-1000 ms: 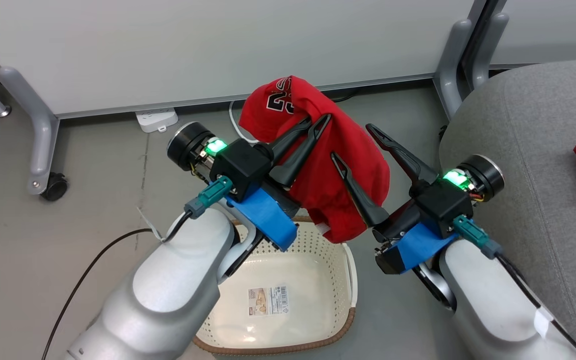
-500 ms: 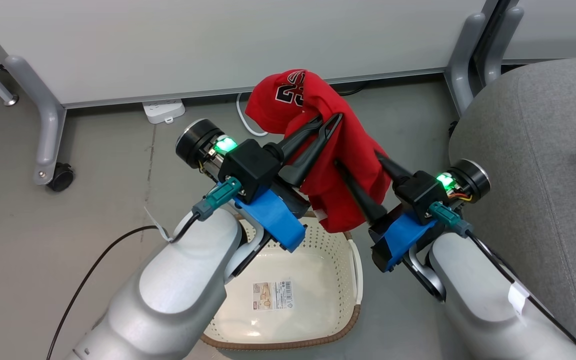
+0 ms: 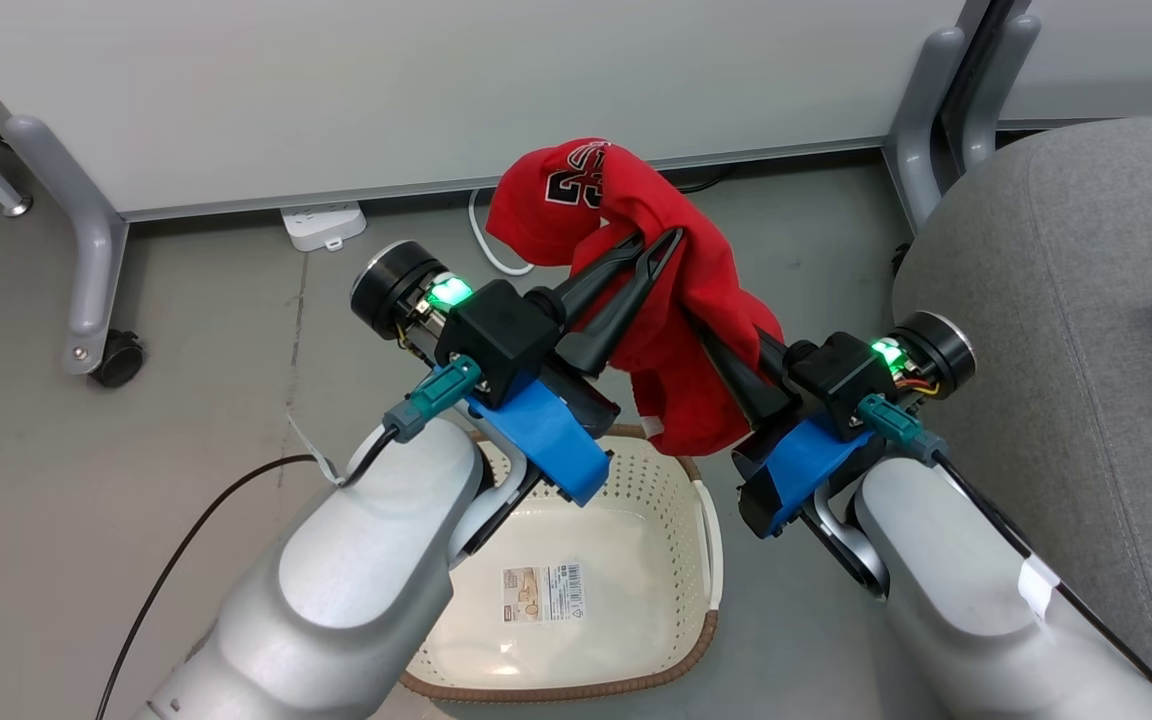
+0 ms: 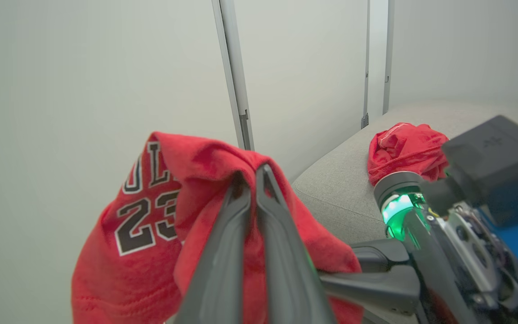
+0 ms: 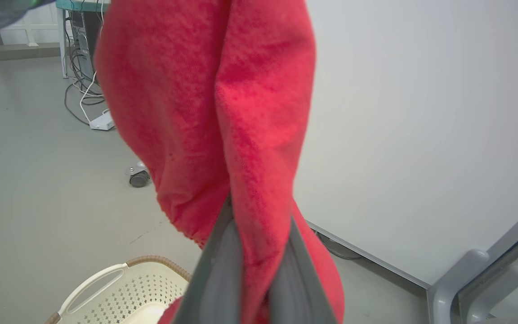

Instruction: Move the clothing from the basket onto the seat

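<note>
A red garment (image 3: 681, 300) with the number 23 on it hangs in the air above the cream basket (image 3: 636, 470). My left gripper (image 3: 664, 238) is shut on its upper fold, fingers (image 4: 223, 252) pressed together in the left wrist view. My right gripper (image 3: 714, 338) is shut on the garment's lower right part; in the right wrist view its fingers (image 5: 223, 274) pinch the red cloth (image 5: 241, 135). The basket's bottom is bare but for a paper label (image 3: 539, 592). A second red garment (image 4: 405, 150) lies bunched on the grey seat (image 3: 1056, 300) at the right.
A white wall panel stands behind, with grey legs (image 3: 86, 250) and a caster (image 3: 118, 360) at the left and another leg (image 3: 921, 130) beside the seat. A white power strip (image 3: 321, 225) and cables lie on the grey floor.
My right gripper, open beside the garment a second ago, has moved in and shut on it. The left gripper keeps its hold. The head view has shifted slightly.
</note>
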